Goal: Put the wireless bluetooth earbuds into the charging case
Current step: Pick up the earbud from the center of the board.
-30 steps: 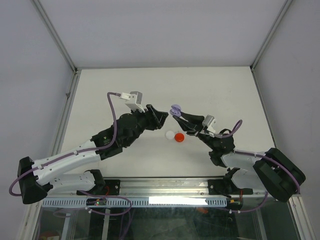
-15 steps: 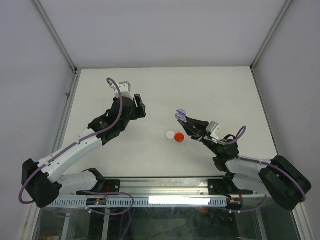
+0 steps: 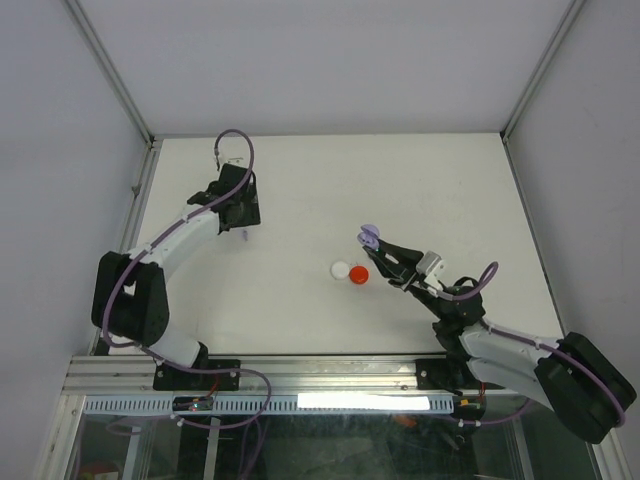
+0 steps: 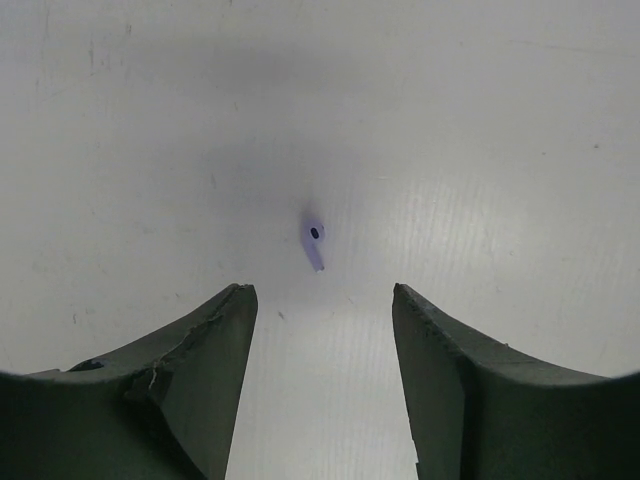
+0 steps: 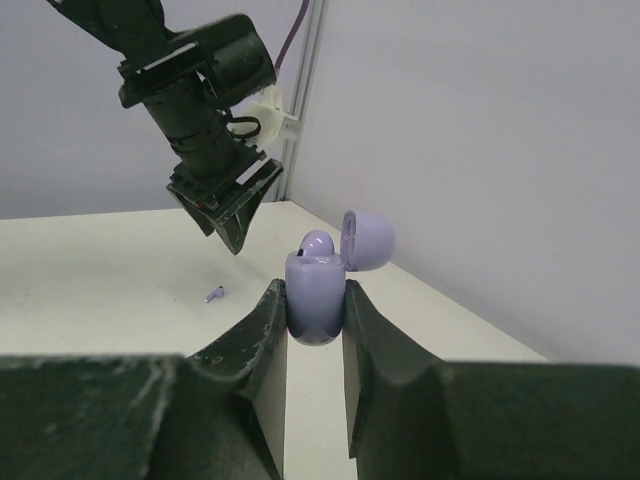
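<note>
Left wrist view looks down on a tiny purple stemmed earbud (image 4: 314,240) lying on the flat white worktop (image 4: 520,150), just ahead of the left hand (image 4: 320,300), in line with the gap between its spread, empty fingers (image 4: 200,350). Its stem points back toward that hand, tipped slightly right. Bare room lies all round it. The right hand (image 5: 315,312), well apart, pinches the open rounded purple charging case (image 5: 316,285).
</note>
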Motion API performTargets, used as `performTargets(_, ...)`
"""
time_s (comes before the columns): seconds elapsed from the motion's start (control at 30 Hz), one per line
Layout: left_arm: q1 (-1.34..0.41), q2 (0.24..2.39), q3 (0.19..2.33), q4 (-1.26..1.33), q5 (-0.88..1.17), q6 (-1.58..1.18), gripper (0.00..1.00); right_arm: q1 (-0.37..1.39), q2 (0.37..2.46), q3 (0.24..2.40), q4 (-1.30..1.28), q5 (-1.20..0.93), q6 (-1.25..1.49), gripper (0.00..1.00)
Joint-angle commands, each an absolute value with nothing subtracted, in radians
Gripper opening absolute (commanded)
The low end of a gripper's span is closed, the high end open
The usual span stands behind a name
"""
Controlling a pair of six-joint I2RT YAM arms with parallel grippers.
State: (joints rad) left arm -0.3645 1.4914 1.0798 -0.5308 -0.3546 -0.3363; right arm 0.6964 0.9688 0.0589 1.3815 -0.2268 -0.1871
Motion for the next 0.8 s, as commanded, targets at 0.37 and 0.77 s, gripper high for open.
performTargets(0.37,-0.256,1.809,1.26,-0.618,-0.182,-0.189,0.5,0.693,0.904,0.054,1.359,-0.186,-0.233,0.0)
performTargets(0.77,-0.243,1.901,1.313,-0.635,-0.148,-0.162,0.35,0.693,0.908,0.054,1.363,-0.188,-0.224,0.0)
